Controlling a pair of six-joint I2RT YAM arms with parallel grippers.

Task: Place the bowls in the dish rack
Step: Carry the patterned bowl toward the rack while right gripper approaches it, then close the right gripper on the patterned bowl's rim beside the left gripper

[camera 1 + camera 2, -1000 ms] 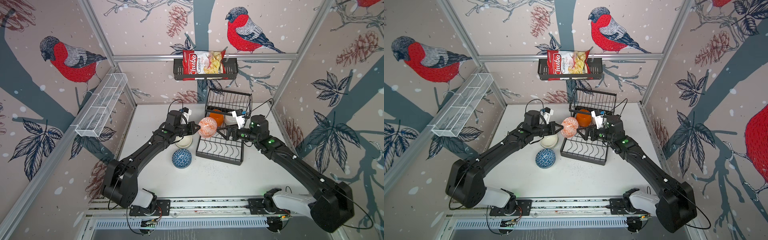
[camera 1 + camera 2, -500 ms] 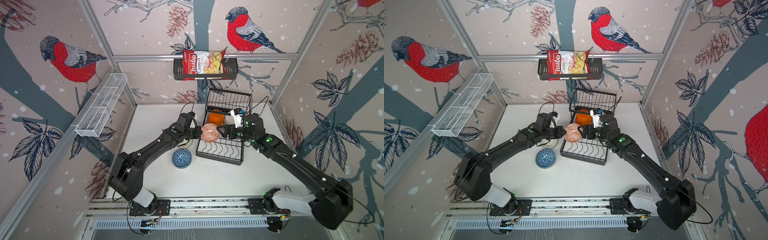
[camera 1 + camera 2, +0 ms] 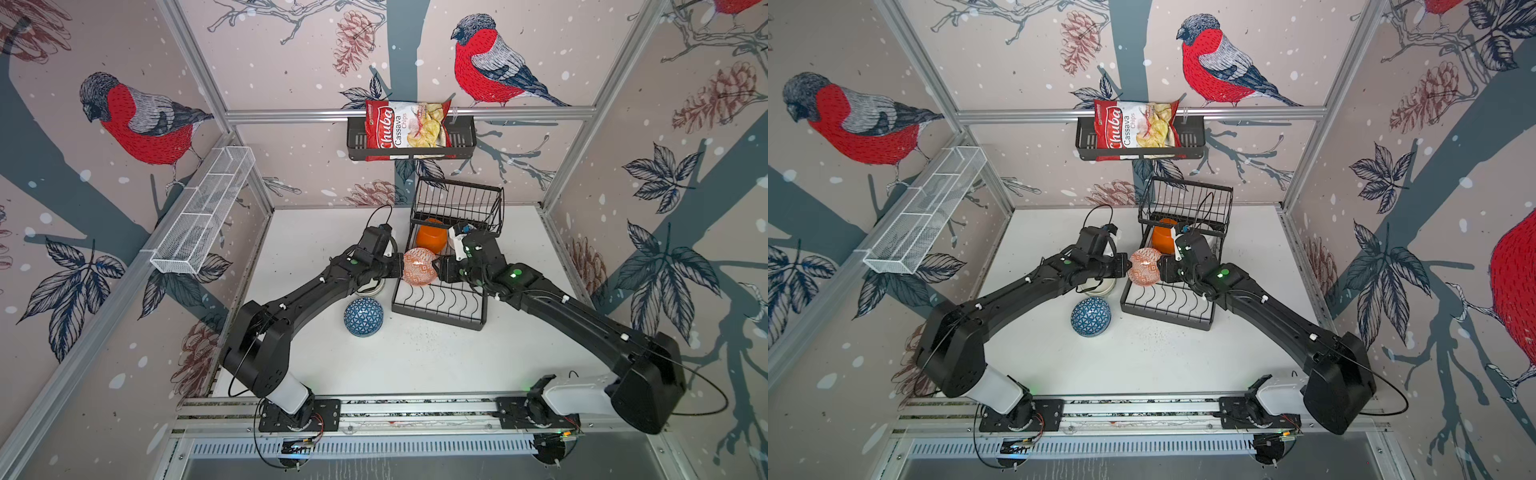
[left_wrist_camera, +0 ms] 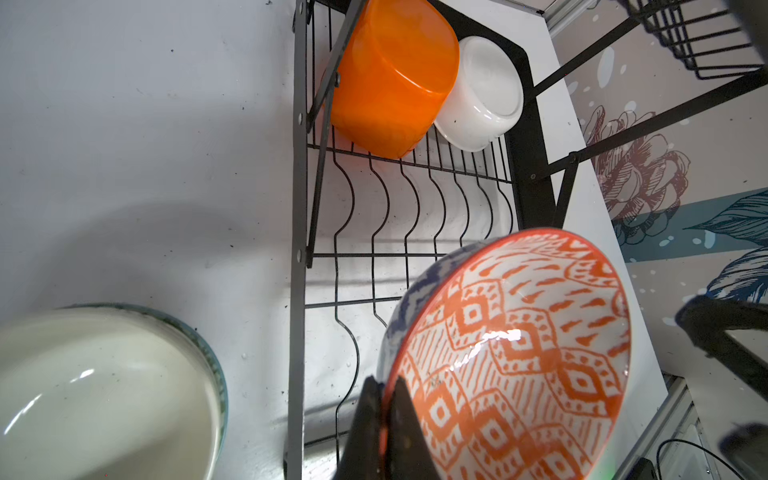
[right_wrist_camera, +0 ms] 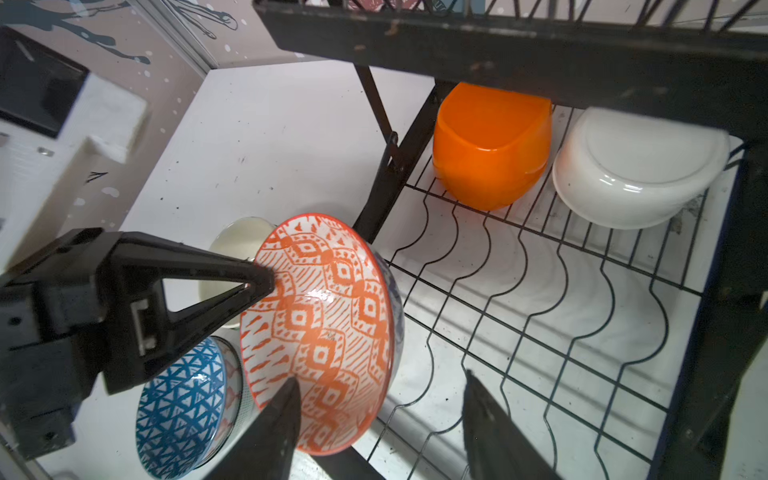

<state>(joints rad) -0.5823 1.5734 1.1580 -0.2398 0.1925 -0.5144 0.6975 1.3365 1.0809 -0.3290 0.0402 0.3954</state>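
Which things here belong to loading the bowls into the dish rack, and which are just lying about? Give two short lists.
Job in hand: dish rack; orange bowl and white bowl, in the rack; orange-patterned bowl, pinched by the left gripper; right gripper; blue patterned bowl and cream bowl, on the table.

Lying about: chips bag; black wall basket; white mesh tray.

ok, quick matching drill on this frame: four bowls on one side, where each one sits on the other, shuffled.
1 orange-patterned bowl
2 plain orange bowl
3 blue patterned bowl
4 cream bowl

A on the table, nothing over it in both top views
B in the dish rack, under its raised basket
C pinched at the rim by the left gripper
D open side up on the table, partly under the left arm

Pairs: 1-C, 2-B, 3-A, 4-D
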